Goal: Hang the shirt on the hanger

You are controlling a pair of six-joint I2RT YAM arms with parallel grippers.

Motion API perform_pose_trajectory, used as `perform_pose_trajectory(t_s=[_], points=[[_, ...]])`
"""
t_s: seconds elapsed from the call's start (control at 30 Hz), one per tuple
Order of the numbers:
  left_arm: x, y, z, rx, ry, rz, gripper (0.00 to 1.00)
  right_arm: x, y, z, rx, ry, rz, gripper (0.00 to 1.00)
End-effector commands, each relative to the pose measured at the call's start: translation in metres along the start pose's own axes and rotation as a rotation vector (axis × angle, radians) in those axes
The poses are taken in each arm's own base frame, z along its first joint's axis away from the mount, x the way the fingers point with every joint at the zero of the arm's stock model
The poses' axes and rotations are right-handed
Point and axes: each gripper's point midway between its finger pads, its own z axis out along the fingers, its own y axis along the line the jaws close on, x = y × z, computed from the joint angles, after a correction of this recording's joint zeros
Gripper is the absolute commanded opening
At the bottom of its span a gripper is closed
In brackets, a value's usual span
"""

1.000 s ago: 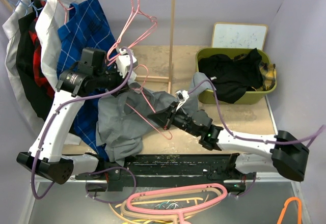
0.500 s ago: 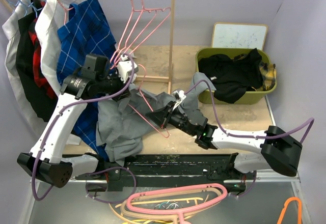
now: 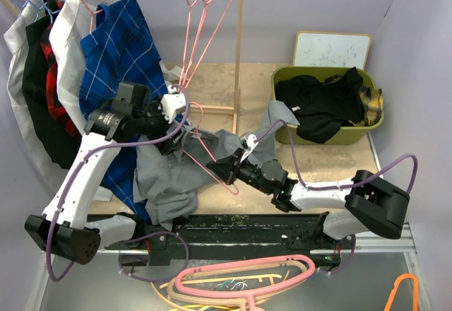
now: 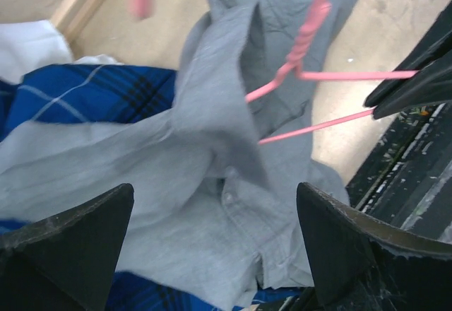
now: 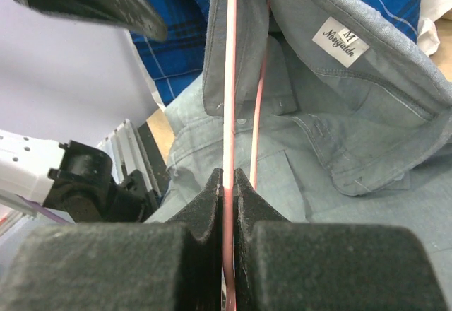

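Observation:
The grey shirt (image 3: 173,173) lies bunched on the table beside the blue checked one, its collar (image 5: 339,78) and button placket (image 4: 233,205) facing up. A thin pink hanger (image 3: 206,150) runs over and into the collar. My right gripper (image 3: 217,169) is shut on the hanger's wire (image 5: 228,177), low over the shirt. My left gripper (image 3: 178,119) hovers above the shirt's upper edge. It is open, with its black fingers (image 4: 78,233) wide apart and only cloth below them. From the left wrist, the hanger (image 4: 311,42) crosses the shirt (image 4: 212,141) towards the right gripper's black tips.
A wooden rack post (image 3: 239,42) stands behind. Its rail carries spare pink hangers (image 3: 196,21) and hung clothes, including the blue checked shirt (image 3: 116,42). A green bin (image 3: 378,124) with a black garment sits at right, and thick pink hangers (image 3: 247,276) lie at the front.
My left gripper has gone from shut to wide open and sunk slightly. The spare hangers on the rail have swung back to hang more steeply. My right arm has sunk with the hanger.

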Motion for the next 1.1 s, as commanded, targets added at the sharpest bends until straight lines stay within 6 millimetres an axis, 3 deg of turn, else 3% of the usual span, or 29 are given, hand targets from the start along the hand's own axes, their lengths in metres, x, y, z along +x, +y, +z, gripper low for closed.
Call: perform_pose_trajectory(t_s=[0.0,0.17,0.3,0.43,0.67,0.8,0.9,1.07], points=[[-0.017,0.026,-0.031,-0.092,-0.102,0.086,1.0,-0.029,0.014,-0.002,-0.079,-0.131,-0.095,0.0],[-0.031,0.012,-0.039,0.031,-0.157,0.181,0.98,-0.03,0.005,-0.011,-0.069,-0.183,-0.14,0.0],[-0.028,0.004,-0.025,0.161,-0.152,0.292,0.97,-0.023,-0.002,-0.013,-0.063,-0.178,-0.177,0.0],[-0.037,-0.009,-0.018,0.298,-0.206,0.361,0.96,-0.016,-0.003,-0.01,-0.074,-0.164,-0.2,0.0],[-0.047,-0.007,-0.009,0.361,-0.26,0.496,0.92,-0.011,0.0,-0.005,-0.113,-0.177,-0.198,0.0],[-0.049,0.007,0.001,0.329,-0.255,0.545,0.82,-0.007,0.002,-0.003,-0.132,-0.17,-0.192,0.0],[-0.044,0.016,0.009,0.32,-0.227,0.579,0.74,-0.009,0.002,-0.004,-0.134,-0.186,-0.186,0.0],[-0.025,0.007,0.021,0.41,-0.216,0.618,0.7,-0.011,0.003,-0.003,-0.136,-0.19,-0.188,0.0]])
